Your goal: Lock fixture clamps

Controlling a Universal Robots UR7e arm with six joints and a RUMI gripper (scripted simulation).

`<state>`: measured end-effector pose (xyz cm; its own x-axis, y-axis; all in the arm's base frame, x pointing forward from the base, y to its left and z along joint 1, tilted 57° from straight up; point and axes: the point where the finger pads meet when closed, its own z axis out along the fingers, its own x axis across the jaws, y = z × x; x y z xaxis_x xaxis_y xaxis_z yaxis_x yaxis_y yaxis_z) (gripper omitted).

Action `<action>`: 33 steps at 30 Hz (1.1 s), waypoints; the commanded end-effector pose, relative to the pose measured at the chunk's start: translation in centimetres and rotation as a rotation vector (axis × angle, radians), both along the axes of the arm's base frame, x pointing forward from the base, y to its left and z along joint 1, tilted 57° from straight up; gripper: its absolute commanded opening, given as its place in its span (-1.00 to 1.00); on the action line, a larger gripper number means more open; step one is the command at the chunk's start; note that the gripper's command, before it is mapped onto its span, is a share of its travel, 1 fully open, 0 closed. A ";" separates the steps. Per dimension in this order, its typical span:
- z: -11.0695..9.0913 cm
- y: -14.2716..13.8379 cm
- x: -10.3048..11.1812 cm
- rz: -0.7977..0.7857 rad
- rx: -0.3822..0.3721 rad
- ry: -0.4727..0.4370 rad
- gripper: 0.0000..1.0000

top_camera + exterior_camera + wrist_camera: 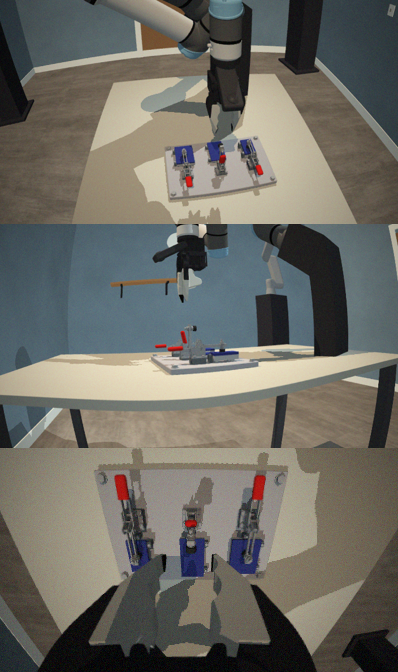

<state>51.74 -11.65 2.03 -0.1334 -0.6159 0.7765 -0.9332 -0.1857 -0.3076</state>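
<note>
Wrist view: my gripper (189, 555) hangs above the table (60, 538) with its two fingers narrowed to a small gap and nothing between them — the slot frames the near edge of the fixture plate (165, 498). The fixture sits ahead of and below my fingertips, not touching them. Middle clamp (190, 535) lines up right with the gap; its red handle (190, 523) shows end-on as a small dot, so it stands up. The two outer clamps have red handles (120, 487) and (258, 486) laid out flat, pointing away from me, bars reaching onto the blue parts (141, 552) nearest me.

Top view: my gripper (224, 128) hovers just behind the fixture plate (198, 184), over the far edge near the middle blue part (213, 150). Three clamps in a row — left handle (189, 181) and right handle (259, 169) lie down toward the camera, middle handle (222, 159) looks short, raised.

Exterior view: my gripper (181, 298) is well above the fixture (203, 365), clear air between fingertips and clamps. Middle handle (184, 336) tilts steeply upward with its bar (190, 332) lifted off the part; two other handles (160, 346) and (175, 348) lie roughly level. Can't tell from here if the outer two are truly locked
</note>
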 end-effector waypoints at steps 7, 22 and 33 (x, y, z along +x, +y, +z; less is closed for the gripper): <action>-0.3 -0.4 0.4 0.000 0.000 0.000 -0.44; -1.6 -2.2 1.2 0.000 0.000 0.000 -0.44; -3.1 -4.4 2.2 0.000 0.000 0.000 -0.44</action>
